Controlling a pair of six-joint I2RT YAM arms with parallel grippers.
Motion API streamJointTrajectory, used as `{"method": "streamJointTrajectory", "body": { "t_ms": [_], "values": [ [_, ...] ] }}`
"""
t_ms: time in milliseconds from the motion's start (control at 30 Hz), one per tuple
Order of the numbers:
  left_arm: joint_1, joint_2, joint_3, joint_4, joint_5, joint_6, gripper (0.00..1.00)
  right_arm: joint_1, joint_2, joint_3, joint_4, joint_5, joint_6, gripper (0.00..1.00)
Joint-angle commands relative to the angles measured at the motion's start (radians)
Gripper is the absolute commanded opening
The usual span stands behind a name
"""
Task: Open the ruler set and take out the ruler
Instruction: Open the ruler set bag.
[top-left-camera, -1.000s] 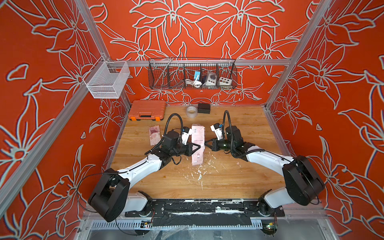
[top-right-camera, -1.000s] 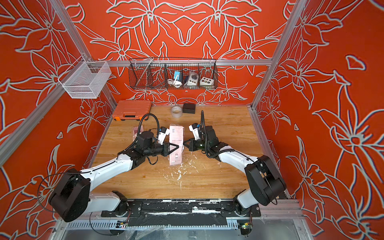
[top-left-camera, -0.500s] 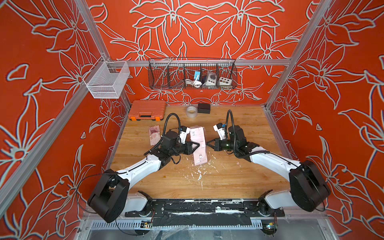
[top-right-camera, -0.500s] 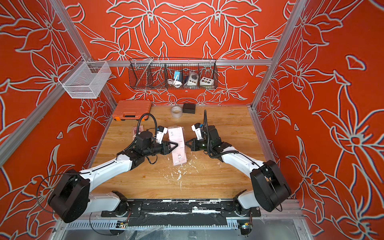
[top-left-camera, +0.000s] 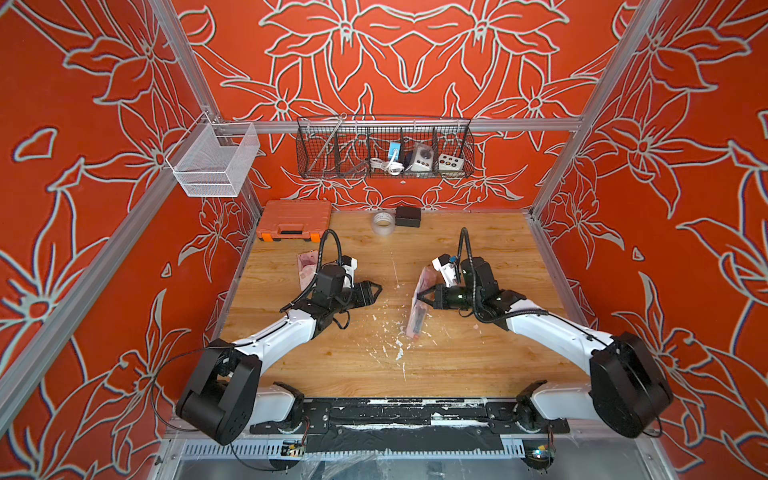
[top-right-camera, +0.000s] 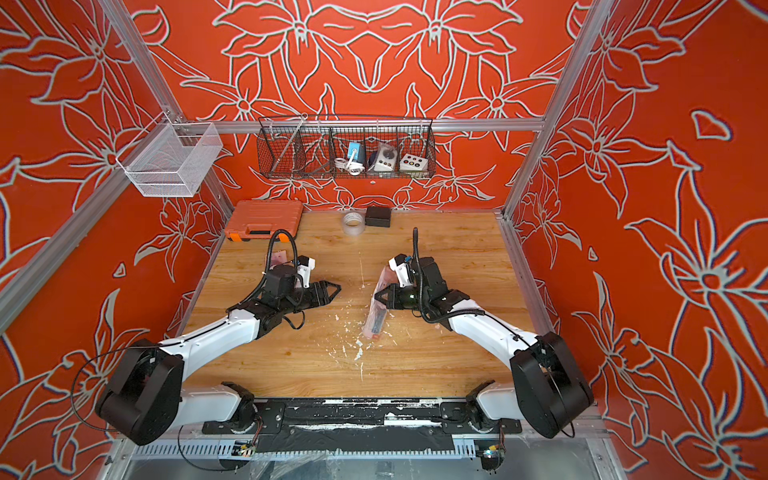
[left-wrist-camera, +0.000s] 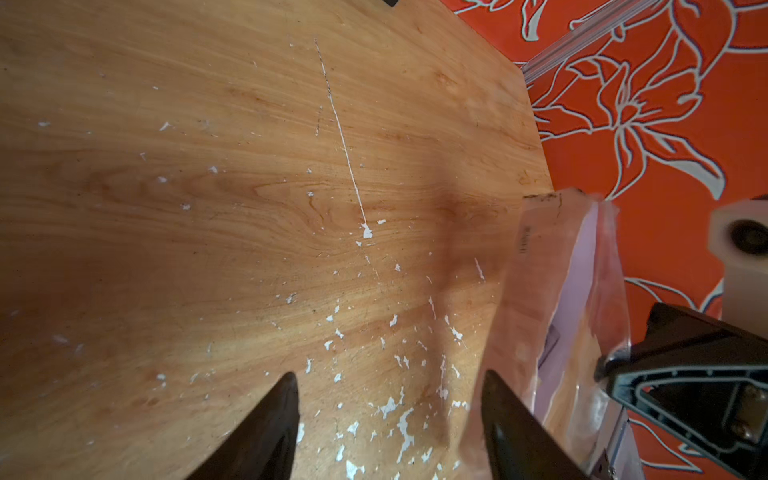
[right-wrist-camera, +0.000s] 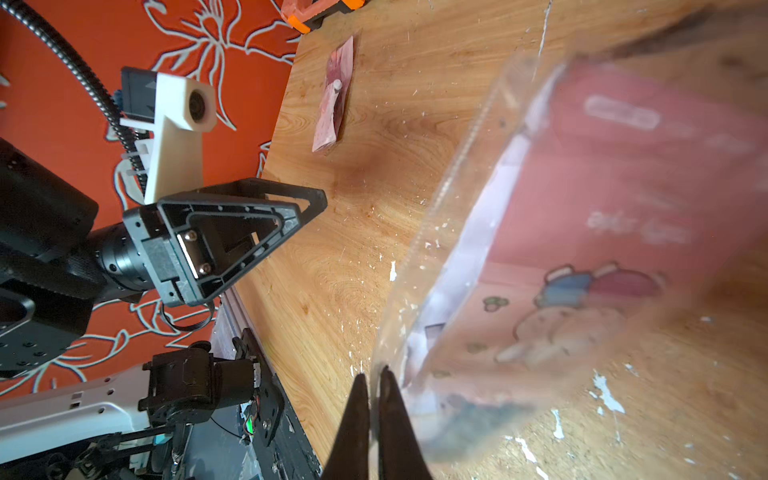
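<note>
- In both top views the right gripper (top-left-camera: 419, 297) is pinched closed on the long edge of the ruler set (top-left-camera: 417, 316), a pink, clear-fronted pouch. The pouch is tipped up on its side near the middle of the wooden table (top-left-camera: 457, 365), with its length running near to far.
- The left gripper (top-left-camera: 377, 288) is left of the pouch and apart from it. Its jaws are spread and hold nothing.
- A small pink packet (top-left-camera: 305, 270) lies flat at the far left. An orange tool case (top-left-camera: 293, 214), a tape roll (top-left-camera: 383, 223) and a black box (top-left-camera: 408, 216) sit along the far edge. A wire basket (top-left-camera: 384, 147) hangs on the back wall.
- In the left wrist view the left gripper (left-wrist-camera: 390, 376) has both fingers (left-wrist-camera: 266, 432) parted over bare, paint-flecked wood. The ruler set (left-wrist-camera: 557, 299) stands beside one finger, and I cannot tell whether they touch.
- In the right wrist view the right gripper (right-wrist-camera: 374, 374) has its fingertips (right-wrist-camera: 357, 415) closed together on the clear plastic edge of the ruler set (right-wrist-camera: 582, 249). The pouch's cartoon print is blurred. The left gripper (right-wrist-camera: 309, 203) is seen side-on, away from the pouch.
</note>
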Motion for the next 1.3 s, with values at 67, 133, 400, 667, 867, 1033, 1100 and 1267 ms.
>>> {"method": "streamJointTrajectory", "body": {
  "t_ms": [67,133,400,667,867,1033,1100,1267],
  "values": [
    [-0.044,-0.002,0.055,0.008,0.117,0.051,0.67,-0.003,0.018,0.014,0.039,-0.036,0.031,0.00],
    [-0.068,0.031,0.106,-0.040,0.147,0.097,0.69,-0.003,0.034,0.013,0.052,-0.035,0.024,0.00],
    [-0.151,0.189,0.213,-0.073,0.152,0.153,0.60,-0.004,0.075,0.008,0.114,-0.041,0.044,0.00],
    [-0.181,0.267,0.255,-0.097,0.119,0.179,0.59,-0.004,0.083,0.013,0.115,-0.036,0.030,0.00],
    [-0.195,0.294,0.273,-0.121,0.083,0.193,0.35,-0.003,0.090,0.013,0.133,-0.045,0.038,0.00],
    [-0.195,0.289,0.272,-0.130,0.071,0.198,0.36,-0.004,0.087,0.014,0.117,-0.035,0.020,0.00],
    [-0.195,0.289,0.270,-0.130,0.064,0.195,0.34,-0.003,0.086,0.014,0.118,-0.038,0.019,0.00],
    [-0.195,0.275,0.254,-0.119,0.039,0.189,0.33,-0.004,0.081,0.012,0.115,-0.033,0.017,0.00]
  ]
}}
